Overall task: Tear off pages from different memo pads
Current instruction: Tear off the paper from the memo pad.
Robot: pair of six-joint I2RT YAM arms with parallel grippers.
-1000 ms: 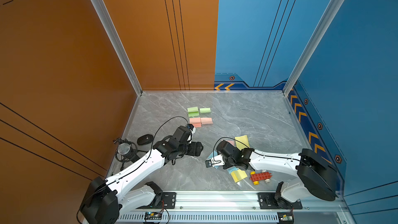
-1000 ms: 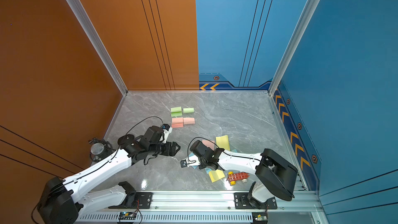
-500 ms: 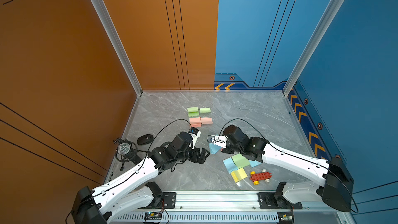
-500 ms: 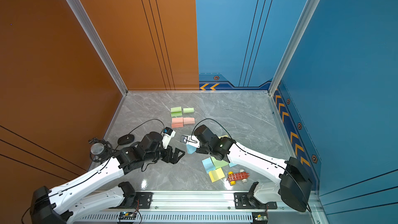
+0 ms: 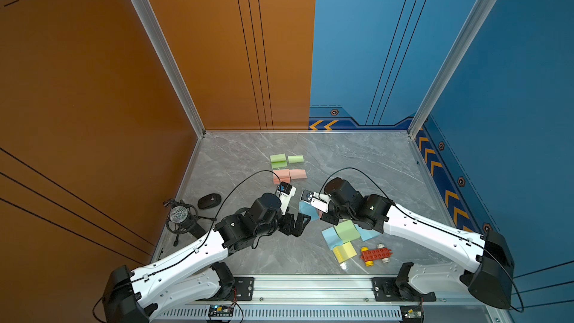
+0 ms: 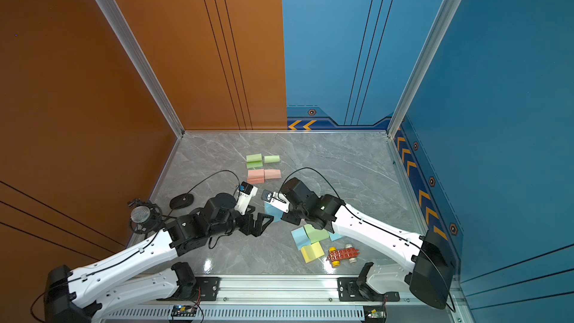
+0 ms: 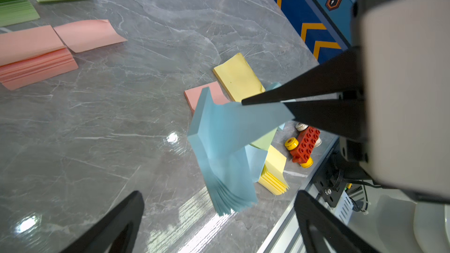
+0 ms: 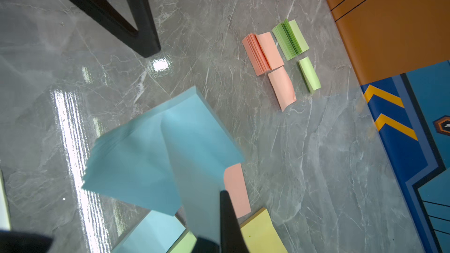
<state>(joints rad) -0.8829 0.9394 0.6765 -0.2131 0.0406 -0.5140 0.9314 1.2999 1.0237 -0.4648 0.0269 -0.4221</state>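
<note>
The right pincer [image 7: 244, 102] is pressed together on a blue page [image 7: 243, 120], the top sheet of a blue memo pad [image 7: 226, 181]. The pad hangs from that sheet over the grey marble surface [image 5: 357, 163], with its loose leaves fanned out at the low end. I cannot tell whether that low end touches the surface. In the right wrist view the pad looks blurred.

The left pincer [image 5: 302, 225] stands with its jaws wide apart and holds nothing. It sits just beside the hanging pad and points toward it. From its own wrist camera, its two black fingers [image 7: 117, 222] sit either side of the dangling leaves.

Toward the far wall lies a green memo pad [image 5: 278, 160] with a curled green page [image 5: 295, 159] just beside it. A little nearer are a pink memo pad [image 5: 281, 176] and a loose pink page [image 5: 298, 174], also side by side.

Under the right arm is a heap of overlapping pads: a blue one [image 5: 330, 237], a green one [image 5: 346, 230] on top, and a yellow one [image 5: 344, 251] at the near end. A red toy brick car [image 5: 375, 254] sits just beside the yellow one. The left wrist view shows another pink pad [image 7: 214, 92] touching another yellow pad [image 7: 238, 76] below the right pincer.

A microphone [image 5: 178, 214] on a stand and a black oval object [image 5: 209, 201] are at the surface's left edge.
</note>
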